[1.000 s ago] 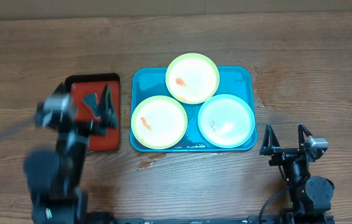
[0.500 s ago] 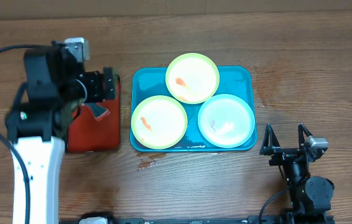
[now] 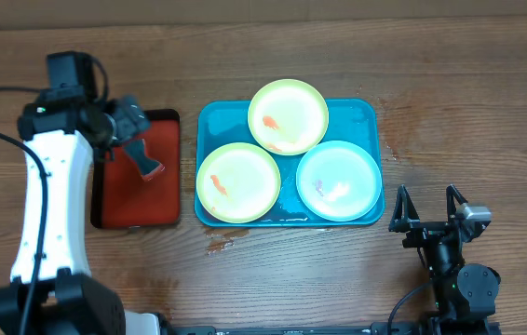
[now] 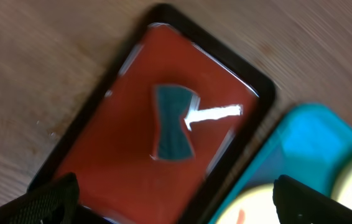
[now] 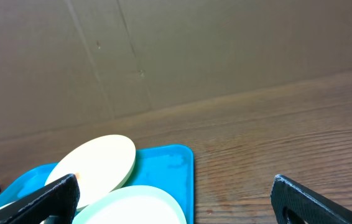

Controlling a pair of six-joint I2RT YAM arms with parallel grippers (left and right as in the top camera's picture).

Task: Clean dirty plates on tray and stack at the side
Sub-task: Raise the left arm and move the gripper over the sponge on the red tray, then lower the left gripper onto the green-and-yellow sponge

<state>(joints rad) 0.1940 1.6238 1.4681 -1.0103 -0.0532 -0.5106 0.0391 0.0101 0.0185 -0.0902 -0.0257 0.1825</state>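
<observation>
Three plates lie on the turquoise tray (image 3: 366, 113): a lime-green one at the back (image 3: 288, 116), a lime-green one at the front left (image 3: 237, 182), and a pale blue-white one at the front right (image 3: 338, 180). The lime-green ones have orange smears, the pale one a purplish smear. My left gripper (image 3: 131, 130) is open and empty, held above the red-brown tray, left of the plates. In the left wrist view (image 4: 179, 199) its fingers frame that tray, with the turquoise tray's edge (image 4: 306, 143) at right. My right gripper (image 3: 426, 212) is open and empty, raised at the front right, facing the turquoise tray (image 5: 170, 165) and plates (image 5: 98, 165).
A red-brown, black-rimmed tray (image 3: 119, 200) lies left of the turquoise tray and holds a small teal tool. Wet marks show on the wooden table (image 3: 222, 244) in front of the turquoise tray. A cardboard wall (image 5: 176, 50) stands at the back.
My left arm has come down and turned its wrist, and now reaches over the red-brown tray. The plates and my right arm have not moved.
</observation>
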